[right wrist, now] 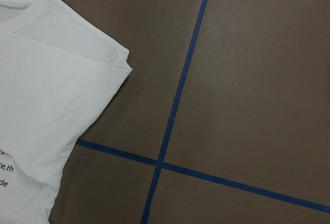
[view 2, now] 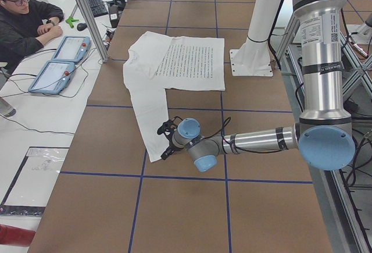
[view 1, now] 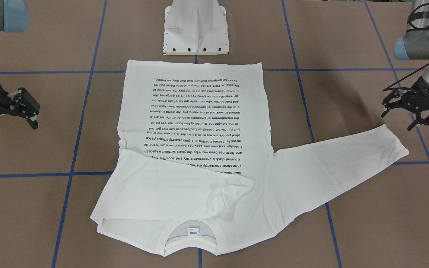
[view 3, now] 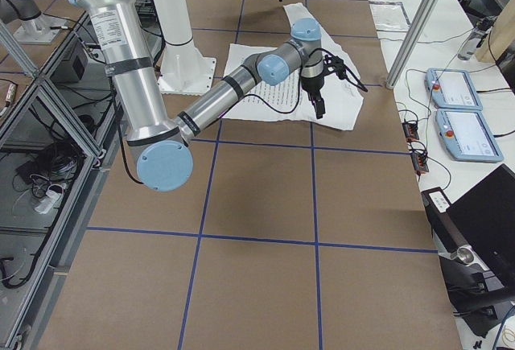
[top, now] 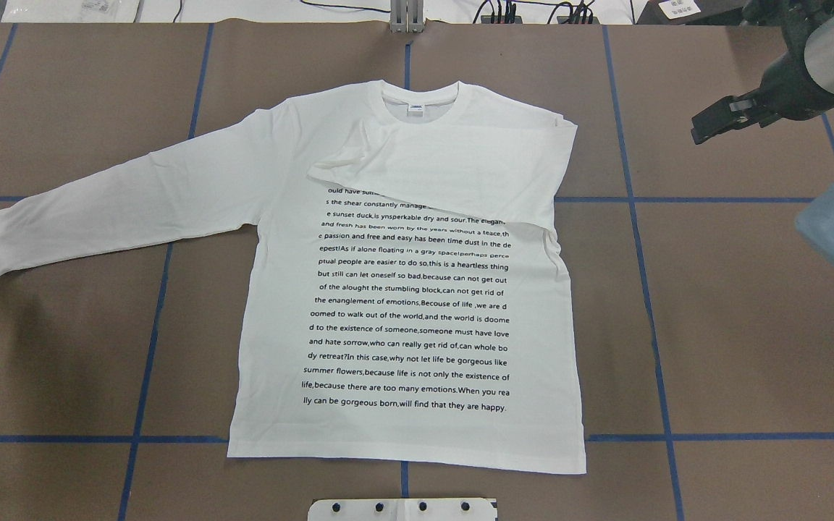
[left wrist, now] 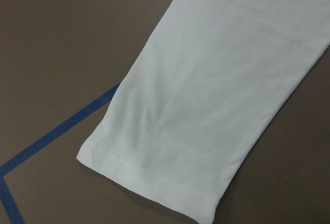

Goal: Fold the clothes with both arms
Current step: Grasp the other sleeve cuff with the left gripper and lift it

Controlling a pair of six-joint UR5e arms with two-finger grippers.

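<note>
— Where does the T-shirt (top: 402, 304) lie?
— Flat on the brown desk (top: 714, 325), print up, collar on the side away from the robot. One sleeve (top: 460, 166) is folded across the chest; the other sleeve (top: 120, 195) stretches out towards the robot's left.
— And the left gripper (view 1: 400, 117)?
— It is near that sleeve's cuff (left wrist: 149, 177), fingers spread, holding nothing.
— The right gripper (view 1: 13, 128)?
— Released as well and empty, well apart from the shirt, out past the folded shoulder.
</note>
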